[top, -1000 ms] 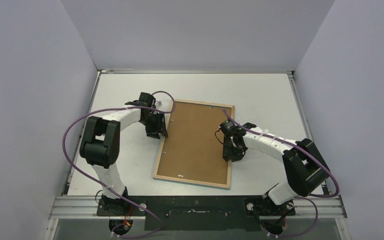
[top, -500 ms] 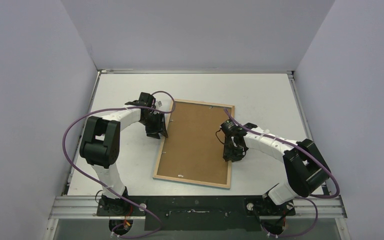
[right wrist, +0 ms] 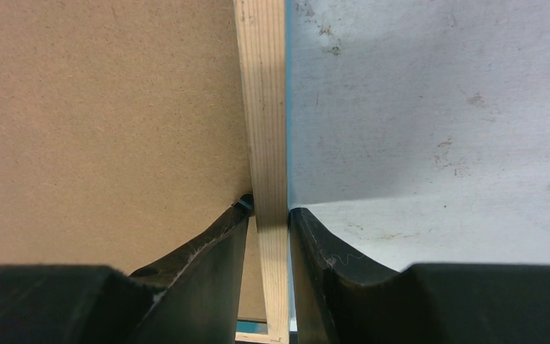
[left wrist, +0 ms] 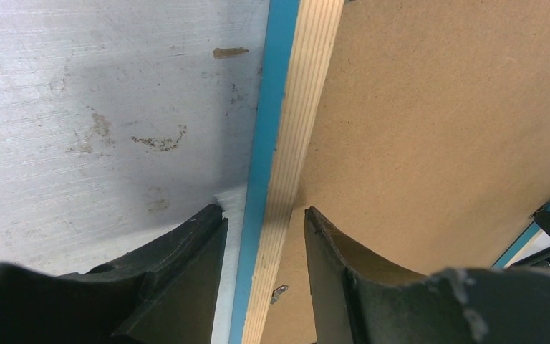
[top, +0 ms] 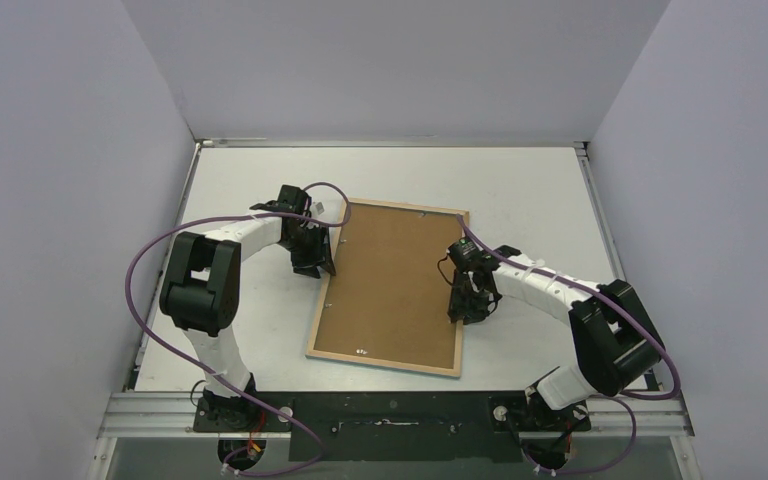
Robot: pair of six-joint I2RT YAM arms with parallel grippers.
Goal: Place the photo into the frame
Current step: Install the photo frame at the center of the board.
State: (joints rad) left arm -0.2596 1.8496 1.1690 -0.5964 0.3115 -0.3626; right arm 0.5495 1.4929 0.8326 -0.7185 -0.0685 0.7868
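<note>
The frame lies back up near the table's middle, its long sides running away from the bases and its far end skewed to the right. The light wood rim faces up, its outer edge is bright blue, and a brown board fills its opening.

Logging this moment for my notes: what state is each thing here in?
the frame: lying on the table, wood back up.
backing board: seated in the frame's back.
the photo: not visible in any view.
left gripper: jaws open astride the frame's left rail, a gap on each side.
right gripper: jaws part open astride the frame's right rail.
</note>
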